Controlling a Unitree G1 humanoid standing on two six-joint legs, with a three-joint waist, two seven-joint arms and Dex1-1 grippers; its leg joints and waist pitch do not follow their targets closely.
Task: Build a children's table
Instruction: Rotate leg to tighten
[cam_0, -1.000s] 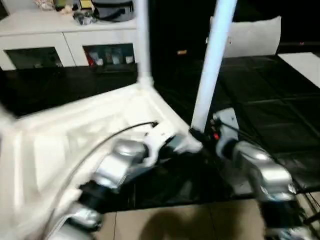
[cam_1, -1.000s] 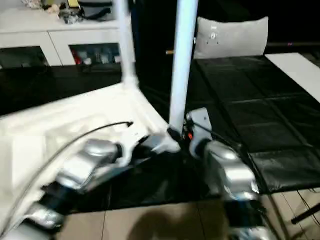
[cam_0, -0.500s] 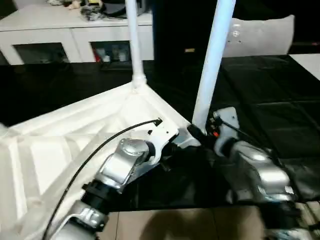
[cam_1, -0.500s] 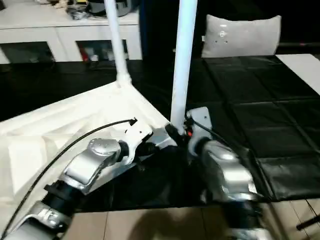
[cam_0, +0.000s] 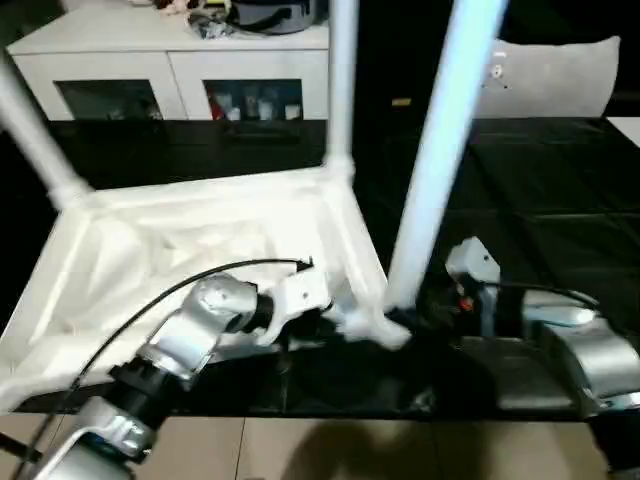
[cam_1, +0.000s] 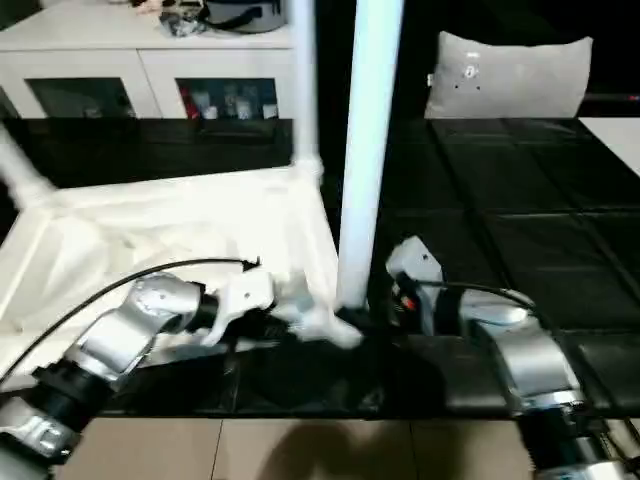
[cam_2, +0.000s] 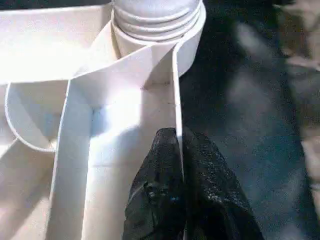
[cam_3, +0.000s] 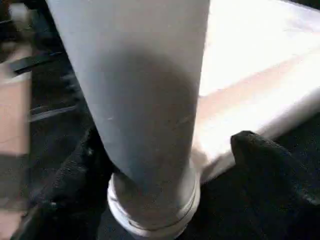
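Note:
The children's table lies upside down on the black mat, its ribbed white tabletop (cam_0: 200, 230) facing up. Three white legs stand in corner sockets: one at the far left (cam_0: 35, 135), one at the back (cam_0: 341, 90), one at the near right corner (cam_0: 440, 170). My left gripper (cam_2: 179, 137) is shut on the thin rim wall of the tabletop, just short of the near right socket (cam_2: 155, 20). My right gripper (cam_3: 167, 137) is open and straddles the base of the near right leg (cam_3: 145, 100); its right-hand finger (cam_3: 265, 160) stands clear of the tube.
A white cabinet (cam_0: 180, 70) with glass doors runs along the back. A grey pillow (cam_0: 560, 75) leans at the back right. The black mat (cam_0: 540, 200) stretches to the right, and tiled floor (cam_0: 350, 450) lies along the front. A black cable (cam_0: 150, 300) arcs over my left forearm.
My right gripper's fingers have spread apart off the near leg. The tabletop has turned, bringing the far left leg into sight. My left gripper still clamps the rim.

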